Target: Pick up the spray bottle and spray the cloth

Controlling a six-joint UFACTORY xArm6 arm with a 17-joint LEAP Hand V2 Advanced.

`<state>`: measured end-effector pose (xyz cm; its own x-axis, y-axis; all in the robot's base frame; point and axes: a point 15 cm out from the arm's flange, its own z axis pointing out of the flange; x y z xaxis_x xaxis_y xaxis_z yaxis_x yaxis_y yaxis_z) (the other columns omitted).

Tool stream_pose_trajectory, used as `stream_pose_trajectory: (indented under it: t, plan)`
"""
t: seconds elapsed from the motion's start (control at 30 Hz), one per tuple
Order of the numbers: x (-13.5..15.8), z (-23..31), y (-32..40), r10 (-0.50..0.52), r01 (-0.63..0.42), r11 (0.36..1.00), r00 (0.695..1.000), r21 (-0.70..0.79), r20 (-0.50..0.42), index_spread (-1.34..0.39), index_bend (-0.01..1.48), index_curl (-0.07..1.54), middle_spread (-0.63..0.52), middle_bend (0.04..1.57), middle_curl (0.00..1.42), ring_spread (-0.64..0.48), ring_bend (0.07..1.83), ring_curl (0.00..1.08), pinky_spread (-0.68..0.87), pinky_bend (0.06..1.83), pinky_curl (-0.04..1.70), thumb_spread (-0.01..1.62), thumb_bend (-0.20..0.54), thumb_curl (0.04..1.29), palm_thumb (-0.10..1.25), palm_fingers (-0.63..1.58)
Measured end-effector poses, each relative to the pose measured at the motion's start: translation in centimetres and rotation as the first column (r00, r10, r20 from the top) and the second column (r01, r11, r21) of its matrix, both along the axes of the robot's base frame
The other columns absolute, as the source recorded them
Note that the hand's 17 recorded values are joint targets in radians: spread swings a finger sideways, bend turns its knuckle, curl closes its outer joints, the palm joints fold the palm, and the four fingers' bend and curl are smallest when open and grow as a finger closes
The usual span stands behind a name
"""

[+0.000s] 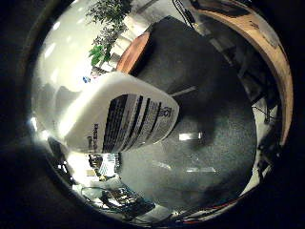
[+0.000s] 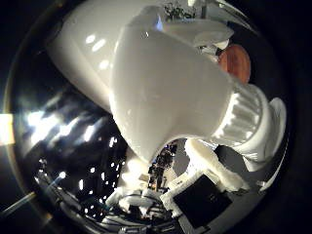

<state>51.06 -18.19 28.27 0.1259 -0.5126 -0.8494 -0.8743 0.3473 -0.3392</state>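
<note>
Right, from my seat the fingers [image 2: 214,163] show as white segmented parts curling in under the neck of the spray bottle [image 2: 170,92], with a black block of the hand [image 2: 202,200] just beside them. They look wrapped round the bottle below its ribbed collar [image 2: 241,117], though I see only part of them, so how tightly they close I cannot tell for certain. The bottle fills most of the thumb side view, its white shoulder pressed right up against the palm, its neck narrowing to the collar and the white spray head [image 2: 273,131] beyond it.

In the little finger side view I get the lower body of the same bottle, white, with a printed label [image 1: 138,121] of dark bars facing the camera. It sits close to the palm and tilted, its base clear of the dark grey carpet [image 1: 209,105] spread out behind it. Nothing I can see is touching the bottle's base.

Further out, a curved wooden bench edge [image 1: 267,52] sweeps round one side of the carpet. A round reddish-brown tabletop [image 1: 133,52] sits past the bottle, and a green leafy plant [image 1: 107,28] stands just beyond that. I can't pick out the cloth in either view.
</note>
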Motion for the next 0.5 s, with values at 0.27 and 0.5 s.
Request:
stream_pose_trajectory:
  t: [0.27, 0.5]
  plan:
    - [0.5, -0.4, 1.8, 0.037, -0.037, 0.999, 0.999, -0.010, -0.013, -0.14, 0.14, 0.23, 0.09, 0.39, 0.38, 0.14, 0.34, 0.29, 0.32, 0.31, 0.33, 0.99, -0.025, 0.40, 0.80, 0.21]
    - [0.5, -0.2, 2.4, 0.055, -0.055, 0.998, 0.998, -0.011, -0.010, -0.17, 0.19, 0.29, -0.03, 0.48, 0.43, 0.04, 0.46, 0.31, 0.22, 0.24, 0.29, 1.00, -0.023, 0.40, 0.80, 0.47]
